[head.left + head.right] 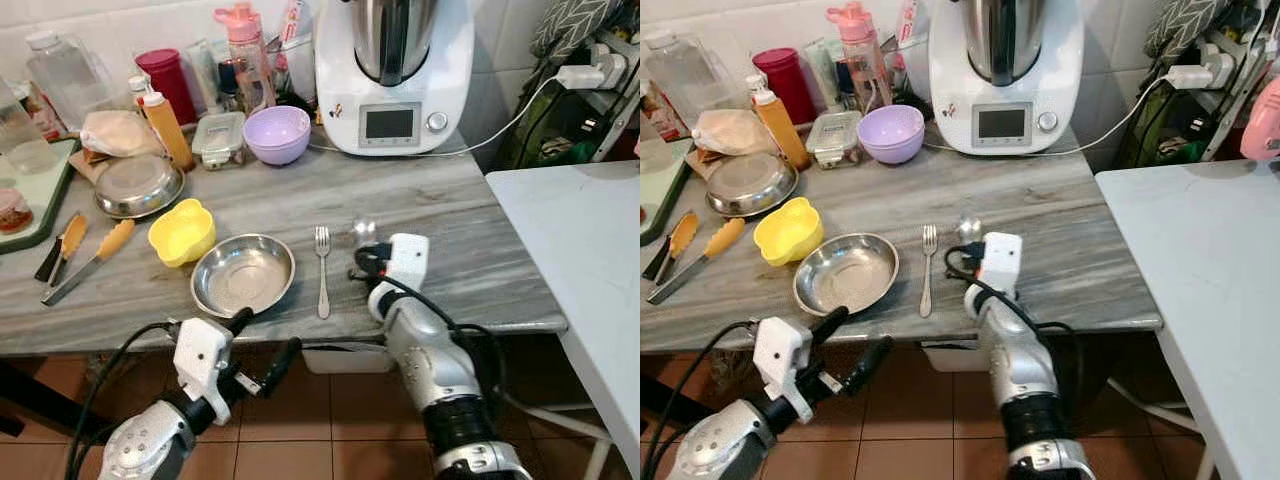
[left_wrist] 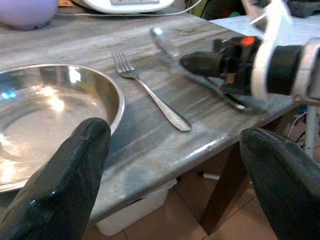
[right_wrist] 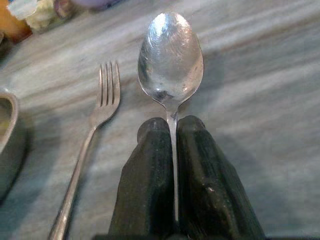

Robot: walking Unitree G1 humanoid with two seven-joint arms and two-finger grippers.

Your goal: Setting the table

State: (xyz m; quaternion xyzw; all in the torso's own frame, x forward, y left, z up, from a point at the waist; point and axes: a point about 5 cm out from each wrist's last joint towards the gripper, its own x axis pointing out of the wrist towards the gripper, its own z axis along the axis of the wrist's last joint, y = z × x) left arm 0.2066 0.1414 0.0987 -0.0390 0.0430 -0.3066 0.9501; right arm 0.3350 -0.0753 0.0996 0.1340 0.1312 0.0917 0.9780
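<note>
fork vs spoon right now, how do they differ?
The fork lies free on the counter beside the steel plate; the spoon is clamped by its handle in the right tool. The fork ends in tines, the spoon in a rounded bowl. Both are polished metal and point the same way, side by side.

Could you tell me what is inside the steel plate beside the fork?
The steel plate holds nothing visible, only reflections. Its near rim sits behind the open left end effector, so that edge is hidden.

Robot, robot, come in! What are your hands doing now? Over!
Right gripper shut on spoon, beside fork. Left gripper open, above table height. Nothing blocking.
</note>
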